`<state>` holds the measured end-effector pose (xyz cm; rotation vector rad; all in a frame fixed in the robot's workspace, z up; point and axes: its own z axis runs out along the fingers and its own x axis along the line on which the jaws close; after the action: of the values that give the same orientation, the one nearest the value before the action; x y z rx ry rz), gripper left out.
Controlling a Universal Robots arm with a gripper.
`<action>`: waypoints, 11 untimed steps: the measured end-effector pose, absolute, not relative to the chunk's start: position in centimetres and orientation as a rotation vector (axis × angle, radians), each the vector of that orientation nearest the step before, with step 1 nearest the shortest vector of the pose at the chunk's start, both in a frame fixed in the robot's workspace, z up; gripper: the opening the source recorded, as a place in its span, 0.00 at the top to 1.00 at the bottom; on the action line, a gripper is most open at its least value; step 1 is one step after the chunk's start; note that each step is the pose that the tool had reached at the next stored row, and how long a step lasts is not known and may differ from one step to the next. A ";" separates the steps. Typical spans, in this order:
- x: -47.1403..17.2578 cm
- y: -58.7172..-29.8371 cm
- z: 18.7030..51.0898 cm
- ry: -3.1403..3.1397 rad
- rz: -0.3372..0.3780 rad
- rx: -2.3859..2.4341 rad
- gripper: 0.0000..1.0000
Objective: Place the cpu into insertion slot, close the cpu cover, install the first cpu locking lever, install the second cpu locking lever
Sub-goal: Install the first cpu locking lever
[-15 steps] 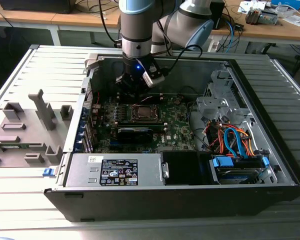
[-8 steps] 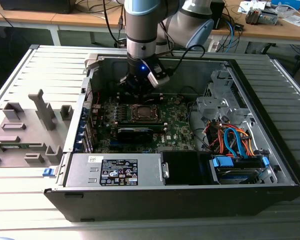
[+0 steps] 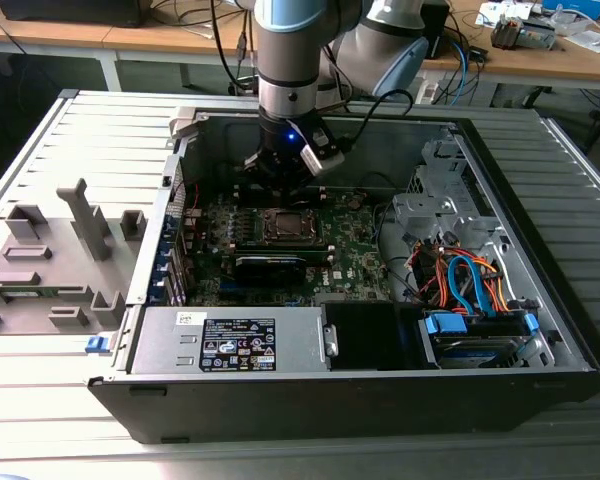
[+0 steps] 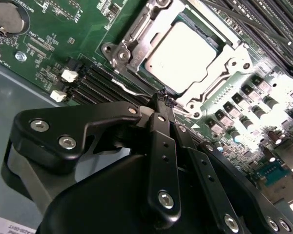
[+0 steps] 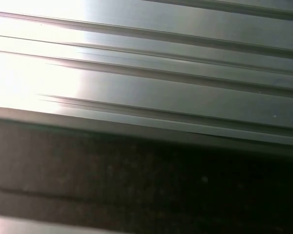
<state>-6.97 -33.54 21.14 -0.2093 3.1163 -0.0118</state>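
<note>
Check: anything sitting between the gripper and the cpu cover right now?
Nothing visible. In the second wrist view the gripper has its fingers together, tips by the edge of the cpu cover, which lies down around the cpu seated in the insertion slot. No cable or loose part crosses the gap.

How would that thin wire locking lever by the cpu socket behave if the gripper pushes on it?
The locking lever looks like thin bent wire, so probably springy. Its smooth metal may let the closed gripper slip off. Anchored beside the cpu, it likely pivots.
</note>
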 end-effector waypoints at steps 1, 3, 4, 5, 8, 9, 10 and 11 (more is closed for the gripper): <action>-6.9 -33.5 21.1 3.116 -0.012 -0.211 0.89; -6.7 -33.5 21.1 3.116 -0.012 -0.217 0.89; -6.6 -33.5 21.1 3.116 -0.012 -0.218 0.89; -6.5 -33.5 21.0 3.116 -0.012 -0.221 0.89; -6.2 -33.5 20.9 3.115 -0.012 -0.227 0.89; -6.1 -33.5 20.9 3.115 -0.012 -0.229 0.89; -6.0 -33.5 20.8 3.115 -0.012 -0.230 0.89; -5.9 -33.5 20.8 3.115 -0.012 -0.231 0.89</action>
<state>-5.93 -33.54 20.80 -0.2309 3.1147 -0.0117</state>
